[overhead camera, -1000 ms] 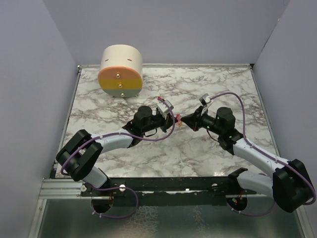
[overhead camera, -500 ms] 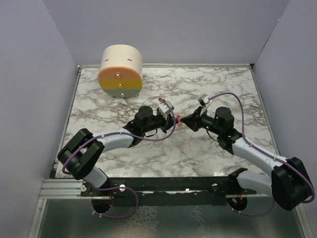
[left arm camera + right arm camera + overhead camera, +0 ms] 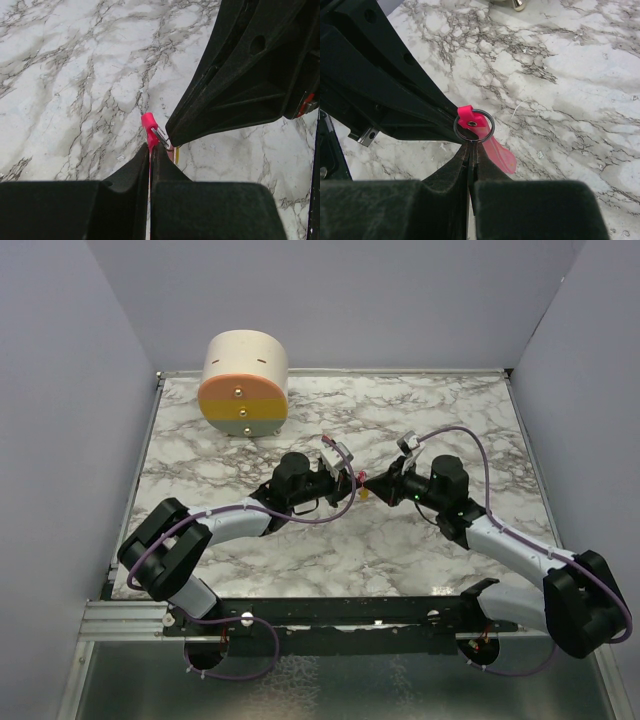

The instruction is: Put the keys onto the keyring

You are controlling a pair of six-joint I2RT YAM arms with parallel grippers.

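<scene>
Here, everything turns on the metal ring (image 3: 492, 125) of the keyring (image 3: 468, 116), held up off the worktop (image 3: 330, 550). Just left of the ring, the left claw (image 3: 149, 149) is pinched tight on the pink strap right behind it, so the ring stands out past its tips and the strap's loose tail droops away. Just right of the ring, the right claw (image 3: 470, 146) is likewise closed narrow, its tips touching the ring's lower rim. A yellow sliver, by my reading the keys (image 3: 365, 494), shows just beneath those tips, so I judge it nipped there, though its hole is hidden. The claws face each other tip to tip across the ring. The right claw looks to be the one to thread, working the piece onto the wire. Well beyond the ring, off to its left, stands a cream-and-orange cylinder (image 3: 245, 380).
</scene>
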